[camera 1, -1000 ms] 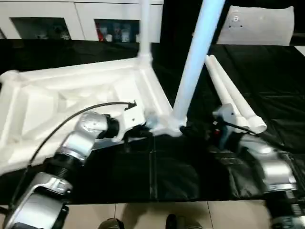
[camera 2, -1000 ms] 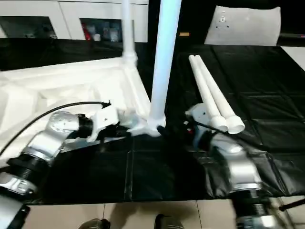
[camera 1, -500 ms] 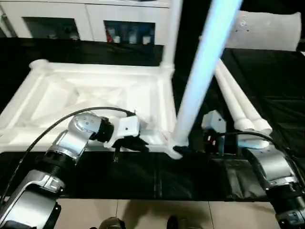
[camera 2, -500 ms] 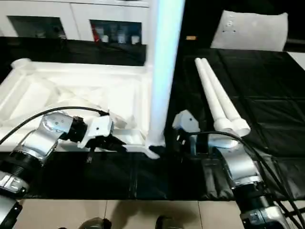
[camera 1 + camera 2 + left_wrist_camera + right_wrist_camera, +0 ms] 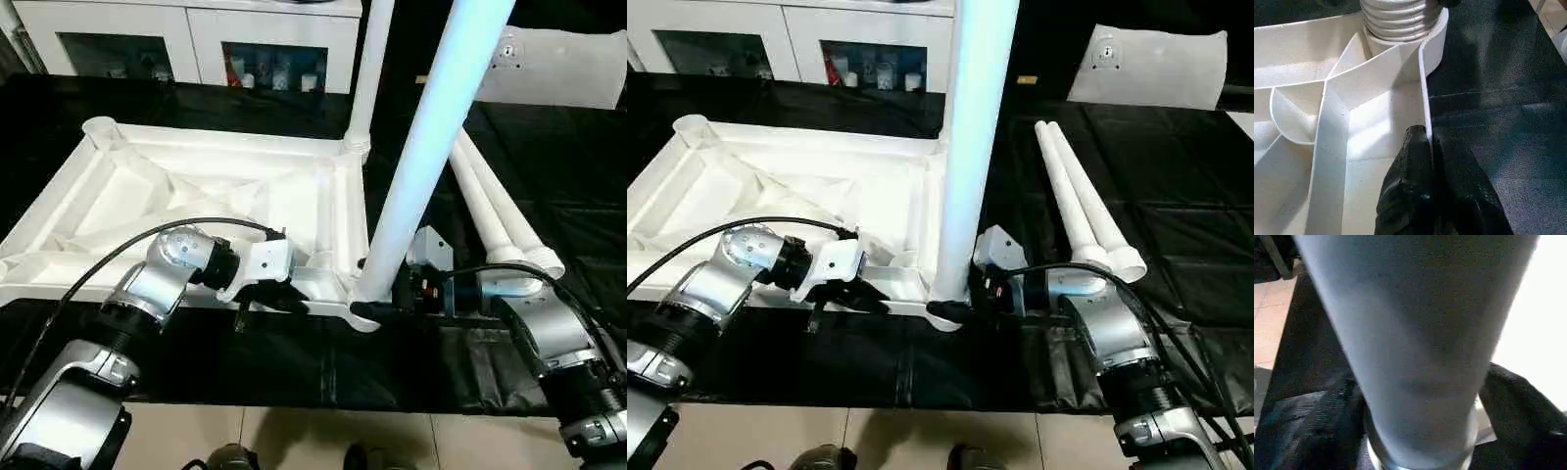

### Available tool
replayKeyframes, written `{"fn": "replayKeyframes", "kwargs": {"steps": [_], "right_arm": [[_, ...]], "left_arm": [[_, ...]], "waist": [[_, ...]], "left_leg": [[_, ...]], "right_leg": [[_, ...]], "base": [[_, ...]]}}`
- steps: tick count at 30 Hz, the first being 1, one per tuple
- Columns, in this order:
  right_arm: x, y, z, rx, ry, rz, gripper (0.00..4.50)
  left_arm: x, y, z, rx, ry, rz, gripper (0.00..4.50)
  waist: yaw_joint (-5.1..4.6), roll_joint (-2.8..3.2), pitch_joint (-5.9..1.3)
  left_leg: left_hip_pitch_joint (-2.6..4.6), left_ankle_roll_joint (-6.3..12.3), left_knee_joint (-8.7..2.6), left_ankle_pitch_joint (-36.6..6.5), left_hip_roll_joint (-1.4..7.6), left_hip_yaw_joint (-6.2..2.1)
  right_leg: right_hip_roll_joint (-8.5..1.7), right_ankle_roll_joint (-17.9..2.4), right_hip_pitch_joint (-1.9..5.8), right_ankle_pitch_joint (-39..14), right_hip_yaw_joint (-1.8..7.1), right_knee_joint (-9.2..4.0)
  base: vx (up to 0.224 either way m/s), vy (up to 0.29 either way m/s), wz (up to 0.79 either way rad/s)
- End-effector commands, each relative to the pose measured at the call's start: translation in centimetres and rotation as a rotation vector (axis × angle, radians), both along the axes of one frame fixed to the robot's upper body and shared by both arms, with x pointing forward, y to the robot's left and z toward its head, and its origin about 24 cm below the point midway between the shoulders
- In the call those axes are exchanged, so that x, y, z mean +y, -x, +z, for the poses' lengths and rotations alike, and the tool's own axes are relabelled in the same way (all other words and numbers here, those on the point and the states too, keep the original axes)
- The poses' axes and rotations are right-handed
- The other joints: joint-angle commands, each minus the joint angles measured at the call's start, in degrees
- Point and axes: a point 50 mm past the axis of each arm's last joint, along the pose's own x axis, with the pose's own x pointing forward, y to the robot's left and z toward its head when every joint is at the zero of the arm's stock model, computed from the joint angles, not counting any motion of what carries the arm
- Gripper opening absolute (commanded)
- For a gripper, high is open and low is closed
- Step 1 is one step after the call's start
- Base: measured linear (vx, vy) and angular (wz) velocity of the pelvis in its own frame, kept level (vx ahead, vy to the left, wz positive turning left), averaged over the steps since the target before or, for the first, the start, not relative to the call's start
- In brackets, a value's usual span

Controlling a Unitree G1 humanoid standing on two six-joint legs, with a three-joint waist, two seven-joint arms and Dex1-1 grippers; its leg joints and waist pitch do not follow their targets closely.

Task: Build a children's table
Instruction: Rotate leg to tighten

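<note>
The upturned table top [image 5: 196, 196] lies across the left and middle of the frame on the black mat [image 5: 549, 176], ribs up, with one leg [image 5: 370, 73] standing in its far corner socket and a second leg [image 5: 421, 166] rising from the near corner socket [image 5: 361, 311] at lower centre. The left gripper [image 5: 1427, 186] is clenched on the thin rim of the top just beside that socket, one finger on each side of the wall. The right gripper [image 5: 970, 294] clasps the base of the near leg, fingers on either side. This leg leans slightly, so it may cross-thread or bind if turned askew (the threaded end looks only partly seated), and a hard twist could drag the top out of the left pinch. Two spare legs [image 5: 1083, 211] lie side by side at centre right. The glass-fronted cabinets [image 5: 265, 39] at upper left hold small items, too small to tell.
</note>
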Motion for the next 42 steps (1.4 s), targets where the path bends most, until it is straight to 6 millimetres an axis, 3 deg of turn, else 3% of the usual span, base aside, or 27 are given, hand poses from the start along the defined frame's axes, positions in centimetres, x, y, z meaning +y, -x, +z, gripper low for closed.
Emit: {"fn": "replayKeyframes", "kwargs": {"steps": [1,11,13,15,16,19,21,27,31,32,33,35,37,39,41,42], "right_arm": [[-0.4,-0.1,-0.1,0.008,0.018,-0.008,3.15],[-0.3,0.3,-0.8,0.062,-0.001,-0.019,2.67],[0.0,0.4,-1.3,0.104,-0.038,-0.054,2.66],[0.1,0.5,-1.5,0.114,-0.049,-0.064,2.65],[0.1,0.6,-1.9,0.132,-0.066,-0.086,2.65],[0.2,0.7,-2.3,0.149,-0.083,-0.119,2.65],[0.4,0.6,-2.5,0.174,-0.114,-0.166,2.65],[0.9,1.0,-3.2,0.188,-0.124,-0.189,2.65],[1.3,1.3,-3.6,0.18,-0.109,-0.199,2.65],[1.4,1.3,-3.7,0.176,-0.108,-0.215,2.64],[1.4,1.2,-3.8,0.168,-0.107,-0.243,2.64],[1.5,1.0,-3.9,0.156,-0.107,-0.286,2.64],[1.7,0.1,-4.4,0.126,-0.125,-0.467,2.64],[2.1,-0.6,-4.7,0.121,-0.152,-0.606,2.64],[3.0,-1.3,-5.1,0.154,-0.202,-0.759,2.64],[3.5,-1.6,-5.2,0.171,-0.224,-0.813,2.64]], "left_arm": [[-1.0,0.6,-0.4,0.012,-0.054,-0.11,0.0],[-0.8,0.4,-0.4,0.01,-0.059,-0.097,0.0],[-0.5,0.4,-0.4,0.017,-0.054,-0.083,0.0],[-0.5,0.4,-0.4,0.018,-0.053,-0.079,0.0],[-0.4,0.4,-0.4,0.02,-0.05,-0.069,0.0],[-0.3,0.4,-0.4,0.026,-0.043,-0.054,0.0],[-0.2,0.4,-0.5,0.028,-0.038,-0.043,0.0],[-0.2,0.5,-0.6,0.029,-0.025,-0.017,0.0],[-0.2,0.4,-0.8,0.019,-0.014,0.037,0.0],[-0.2,0.3,-0.8,0.015,-0.005,0.063,0.0],[-0.4,0.1,-0.9,0.009,0.007,0.108,0.0],[-0.6,-0.1,-0.9,0.002,0.028,0.16,0.0],[-2.1,-0.6,-0.8,0.001,0.13,0.319,0.0],[-3.5,-0.8,-0.6,-0.008,0.19,0.413,0.0],[-5.3,-0.9,-0.5,-0.007,0.261,0.506,0.0],[-6.1,-0.9,-0.4,-0.006,0.281,0.542,0.0]], "waist": [[-0.24,-0.07,-4.37],[-0.24,-0.09,-4.3],[0.0,0.76,-4.18],[-0.1,0.53,-4.13],[-0.07,0.8,-4.03],[-0.23,0.72,-3.88],[-0.17,1.24,-3.76],[-0.54,1.02,-3.15],[-0.72,1.05,-3.12],[-0.71,1.5,-3.18],[-0.84,1.31,-3.14],[-0.98,1.4,-3.08],[-1.51,1.23,-2.93],[-2.28,0.71,-2.81],[-2.71,0.79,-2.81],[-3.32,0.96,-2.94]], "left_leg": [[0.51,4.61,-3.72,-8.76,2.12,-0.07],[0.56,4.41,-3.77,-9.31,2.16,-0.09],[0.58,3.94,-3.89,-10.07,2.17,-0.25],[0.56,3.84,-3.95,-10.61,2.18,-0.18],[0.62,3.27,-4.06,-11.93,2.19,-0.24],[0.69,2.59,-4.24,-13.38,2.13,-0.34],[0.77,2.03,-4.35,-14.65,2.12,-0.45],[1.54,0.47,-4.85,-20.79,2.09,-0.88],[1.47,0.43,-5.01,-20.68,2.2,-0.95],[1.6,0.35,-4.99,-21.16,2.14,-0.97],[1.67,0.23,-5.02,-21.62,2.18,-0.93],[1.89,-0.09,-5.02,-22.91,2.12,-1.0],[1.95,-0.76,-4.98,-23.88,2.03,-1.16],[1.99,-0.36,-4.7,-25.11,1.5,-1.57],[1.78,-0.37,-4.81,-25.04,1.61,-1.63],[1.74,-0.36,-4.78,-25.62,1.6,-1.82]], "right_leg": [[-3.65,-12.94,3.49,-14.38,2.71,-3.22],[-3.64,-12.78,3.43,-15.06,2.7,-3.33],[-3.66,-13.16,3.46,-14.55,2.65,-3.32],[-3.59,-13.16,3.45,-14.72,2.63,-3.48],[-3.66,-13.05,3.4,-15.8,2.61,-3.67],[-3.62,-12.47,3.36,-18.14,2.54,-3.87],[-3.68,-12.22,3.29,-19.23,2.56,-4.06],[-3.94,-9.6,2.89,-28.77,2.5,-5.14],[-3.89,-9.6,2.86,-27.83,2.6,-5.11],[-3.88,-9.58,2.82,-28.23,2.57,-5.15],[-3.87,-9.43,2.75,-28.68,2.57,-5.31],[-3.87,-8.89,2.54,-30.85,2.47,-5.5],[-3.9,-7.66,2.31,-34.47,2.15,-5.84],[-3.86,-4.83,2.21,-40.14,1.32,-6.96],[-3.99,-4.44,2.23,-40.31,1.29,-6.99],[-3.94,-4.12,2.2,-40.0,0.85,-7.35]], "base": [[0.0,0.0,0.0],[0.0,0.0,0.0],[0.0,0.0,0.0],[0.0,0.0,0.0],[0.0,0.0,0.0],[0.0,0.0,0.0],[0.0,0.0,0.0],[0.0,0.0,0.0],[0.0,0.0,0.0],[0.0,0.0,0.0],[0.0,0.0,0.0],[0.0,0.0,0.0],[0.0,0.0,0.0],[0.0,0.0,0.0],[0.0,0.0,0.0],[0.0,0.0,0.0]]}}
